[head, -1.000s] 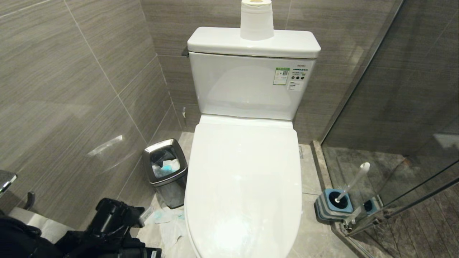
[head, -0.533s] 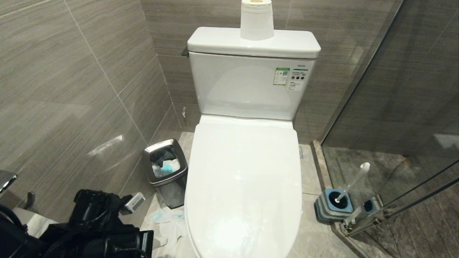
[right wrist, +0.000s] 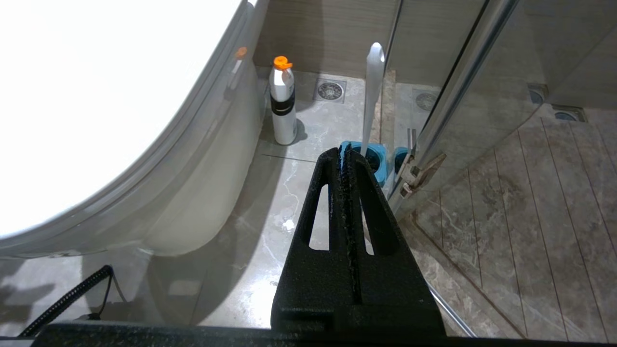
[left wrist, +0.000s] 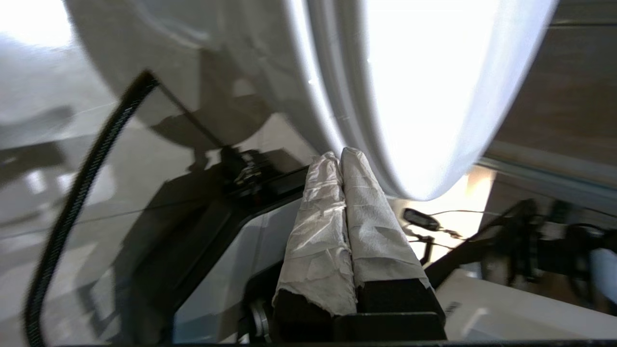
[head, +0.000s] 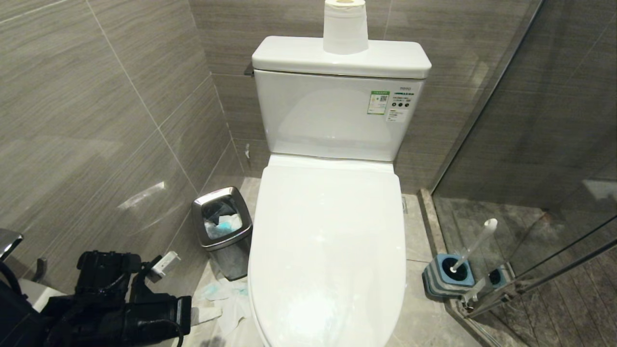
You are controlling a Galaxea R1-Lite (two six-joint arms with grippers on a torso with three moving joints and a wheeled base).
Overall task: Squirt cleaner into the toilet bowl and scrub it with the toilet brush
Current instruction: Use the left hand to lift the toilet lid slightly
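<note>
Lid of the glossy white ceramic toilet bowl (head: 328,250) is down flat; nothing can go in until it is lifted.

My left claw (left wrist: 341,156) sits low at the near left, beside the bowl's flank, its paper-wrapped fingers (left wrist: 371,231) pressed together with nothing between them. My right claw (right wrist: 346,154) hangs low on the right side, closed and empty, aimed toward the toilet brush (head: 475,243).

The brush, a thin white handle leaning in a squat blue-and-grey striped holder (head: 446,277), stands on the floor to the right of the bowl against the glass shower door (head: 544,159). A silver bottle with an orange cap (right wrist: 283,103), likely the cleaner, stands on the floor by the bowl's right flank.

Risks as I judge them:
- Closed fingers may slip off the smooth lid edge, so the lid drops back.
- Reaching for the brush, my arm may knock the glass.
- The leaning handle may tip the holder when pulled sideways.
- The steel waste bin (head: 222,231) and loose tissues (head: 226,301) on the left crowd my left arm.
</note>
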